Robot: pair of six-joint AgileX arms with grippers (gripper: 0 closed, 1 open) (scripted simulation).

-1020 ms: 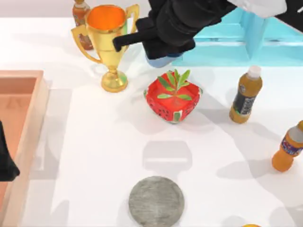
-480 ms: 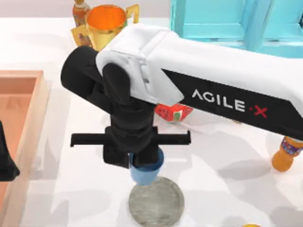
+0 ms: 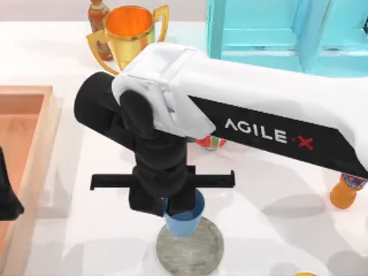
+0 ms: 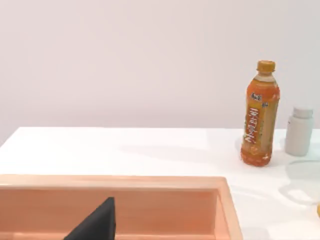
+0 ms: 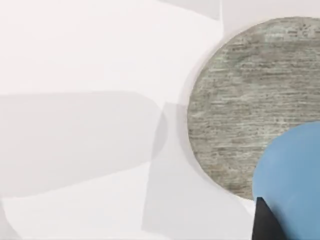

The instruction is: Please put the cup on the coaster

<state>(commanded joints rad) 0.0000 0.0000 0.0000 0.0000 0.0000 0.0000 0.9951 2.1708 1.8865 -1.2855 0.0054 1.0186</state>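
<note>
1. Cup, small, round, plain blue [image 3: 185, 217]: pinched by the right gripper [image 3: 177, 211] over the far rim of the flat mottled grey stone-like coaster [image 3: 192, 251] near the tabletop's near edge, apparently for lowering.
2. Left gripper [image 3: 8, 198]: parked at the left edge; fingers' state cannot be told.
3. Count: one cup, one coaster, one tall gold two-handled trophy [image 3: 127, 29].

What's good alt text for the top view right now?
The right gripper holds the blue cup over the far edge of the grey coaster near the table's front, its white and black arm reaching in from the right. A gold trophy stands behind, and a wooden tray lies at left.
</note>
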